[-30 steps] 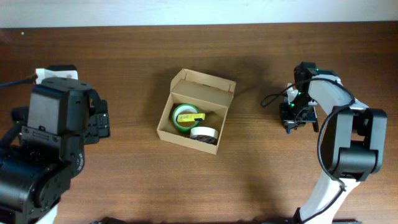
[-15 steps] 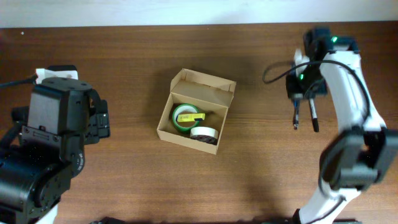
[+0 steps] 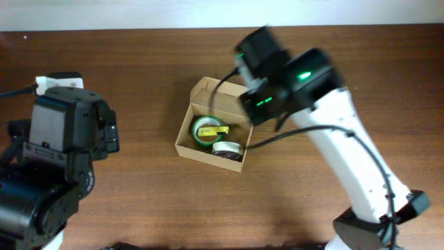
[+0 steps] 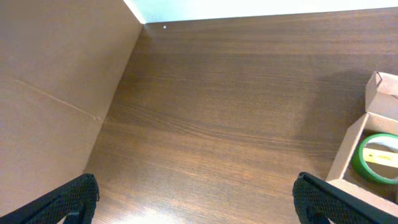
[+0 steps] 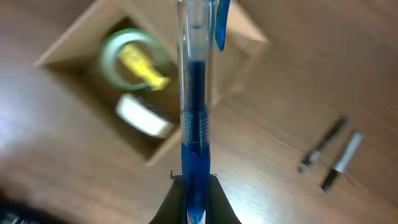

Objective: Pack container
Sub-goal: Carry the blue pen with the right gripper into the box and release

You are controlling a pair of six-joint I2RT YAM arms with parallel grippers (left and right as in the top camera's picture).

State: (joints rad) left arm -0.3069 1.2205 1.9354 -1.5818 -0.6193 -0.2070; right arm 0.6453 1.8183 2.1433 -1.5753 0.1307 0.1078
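Your right claw (image 5: 198, 208) has swung in from the counter's (image 3: 139, 194) right side, clenched on a blue pen (image 5: 194, 112). It now hangs over the open container (image 3: 201, 154) at mid-counter, so the drop looks close. Your left claw (image 4: 196, 198) stays released.

place: robot lab bench | cues: wood-grain table (image 3: 139, 208), plain pale wall (image 3: 208, 14), left arm (image 3: 59, 160), right arm (image 3: 350, 149)
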